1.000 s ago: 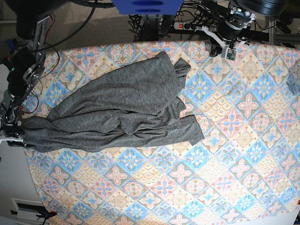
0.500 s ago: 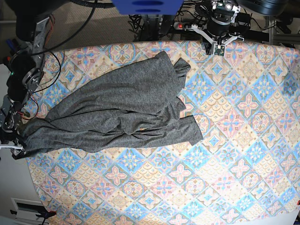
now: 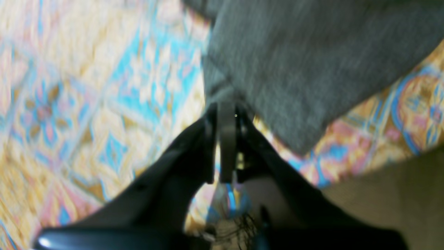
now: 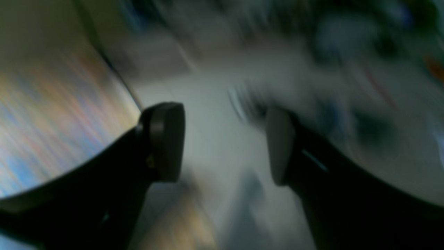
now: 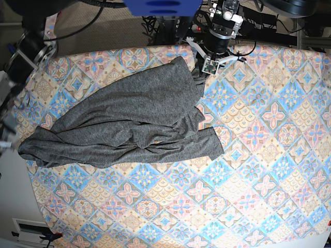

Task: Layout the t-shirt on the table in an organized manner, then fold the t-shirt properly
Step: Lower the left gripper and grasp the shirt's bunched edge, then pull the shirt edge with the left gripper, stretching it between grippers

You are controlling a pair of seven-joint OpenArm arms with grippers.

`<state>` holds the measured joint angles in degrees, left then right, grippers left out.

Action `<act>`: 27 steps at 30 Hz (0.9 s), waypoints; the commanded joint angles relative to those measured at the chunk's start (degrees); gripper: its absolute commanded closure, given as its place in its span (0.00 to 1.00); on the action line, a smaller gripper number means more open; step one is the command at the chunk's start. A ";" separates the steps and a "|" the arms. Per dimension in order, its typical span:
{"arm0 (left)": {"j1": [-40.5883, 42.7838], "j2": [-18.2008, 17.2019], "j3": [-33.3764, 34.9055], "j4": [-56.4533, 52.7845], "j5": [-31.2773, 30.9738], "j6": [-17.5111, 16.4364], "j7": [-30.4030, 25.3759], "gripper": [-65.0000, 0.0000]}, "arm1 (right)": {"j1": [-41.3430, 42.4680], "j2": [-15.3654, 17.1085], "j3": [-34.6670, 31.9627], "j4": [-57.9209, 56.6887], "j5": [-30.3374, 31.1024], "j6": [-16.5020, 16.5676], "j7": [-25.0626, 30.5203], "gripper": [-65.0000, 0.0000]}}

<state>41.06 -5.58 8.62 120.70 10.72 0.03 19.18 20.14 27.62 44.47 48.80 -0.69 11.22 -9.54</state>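
The dark grey t-shirt [image 5: 129,119] lies crumpled across the left half of the table [image 5: 258,155], one end at the left edge. My left gripper [image 5: 206,70] is above the shirt's bunched back corner. In the left wrist view its jaws [image 3: 225,111] stand nearly together, tips in the air above the t-shirt [image 3: 295,62]; no cloth is pinched. My right gripper [image 4: 223,139] is open and holds nothing. It hangs off the side of the table [image 4: 41,114], over the floor.
Cables and a power strip [image 5: 199,28] run behind the table's back edge, below a blue mount [image 5: 160,6]. The right arm's links [image 5: 31,49] rise beside the table's left edge. Patterned cloth [image 5: 269,196] lies bare over the right and front.
The right gripper opened, let go of the shirt's left end and drew away; that end now rests on the table. The left arm swung from the back right to above the shirt's back corner.
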 commanded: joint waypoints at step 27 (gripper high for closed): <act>-11.30 2.38 4.87 0.39 -21.84 0.01 17.00 0.49 | -18.34 -14.91 1.99 32.48 0.64 1.48 -8.44 0.46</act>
<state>29.41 -3.36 13.30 120.09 -10.92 0.27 36.86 1.54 11.33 46.02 80.31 -0.19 13.69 -18.87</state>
